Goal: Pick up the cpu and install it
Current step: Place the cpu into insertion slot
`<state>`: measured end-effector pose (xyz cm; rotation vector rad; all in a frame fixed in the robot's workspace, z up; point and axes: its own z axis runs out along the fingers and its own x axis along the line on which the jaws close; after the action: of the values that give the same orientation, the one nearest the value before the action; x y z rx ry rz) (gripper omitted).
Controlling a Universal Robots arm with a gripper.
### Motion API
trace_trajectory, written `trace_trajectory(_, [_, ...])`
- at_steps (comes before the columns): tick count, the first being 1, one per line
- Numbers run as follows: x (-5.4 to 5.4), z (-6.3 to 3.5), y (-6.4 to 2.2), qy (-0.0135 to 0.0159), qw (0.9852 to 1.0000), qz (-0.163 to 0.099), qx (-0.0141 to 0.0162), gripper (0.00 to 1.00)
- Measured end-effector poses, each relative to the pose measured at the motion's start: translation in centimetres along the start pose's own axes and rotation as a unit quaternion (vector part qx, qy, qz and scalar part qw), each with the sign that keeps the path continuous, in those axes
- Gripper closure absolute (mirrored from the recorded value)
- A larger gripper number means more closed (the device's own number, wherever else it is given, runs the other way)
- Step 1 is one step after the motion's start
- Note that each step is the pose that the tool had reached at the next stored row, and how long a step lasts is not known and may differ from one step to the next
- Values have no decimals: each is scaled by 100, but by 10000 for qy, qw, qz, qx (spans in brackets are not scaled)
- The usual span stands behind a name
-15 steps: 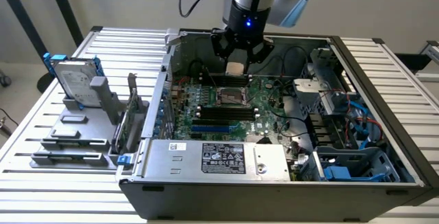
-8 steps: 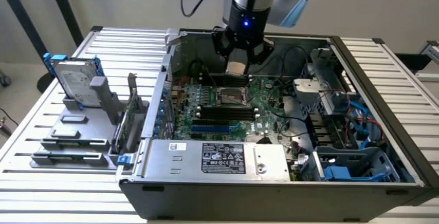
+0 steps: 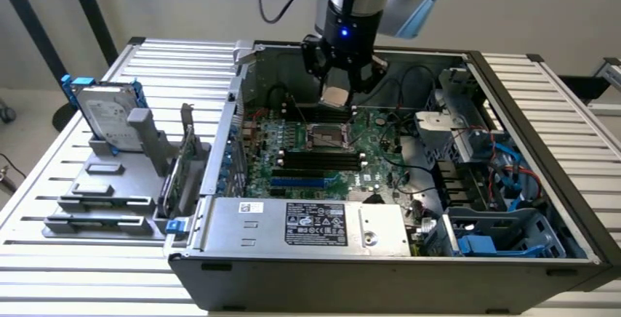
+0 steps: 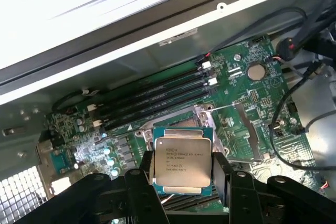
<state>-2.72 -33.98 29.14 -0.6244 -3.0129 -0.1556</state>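
Because the gripper grasps the cpu by two opposite edges, its underside hangs free, presumably to meet the socket on the motherboard below without damage.

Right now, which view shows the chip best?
Wrist view: the chip, held in the hand, shows its whole printed metal top. The exterior view gives it as a small silvery square under the hand, above the board.
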Motion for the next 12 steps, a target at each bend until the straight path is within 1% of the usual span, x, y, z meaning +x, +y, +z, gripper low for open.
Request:
trace_trajectory(3, [0,1,0,-23,9996,270,-22,46])
trace_trajectory(6, [0,3,0,-47,9985,541,-43,46])
trace_trajectory(9, [0,5,0,-70,9967,808,-65,46])
trace_trajectory(12, [-1,7,-1,-94,9941,1075,-86,46])
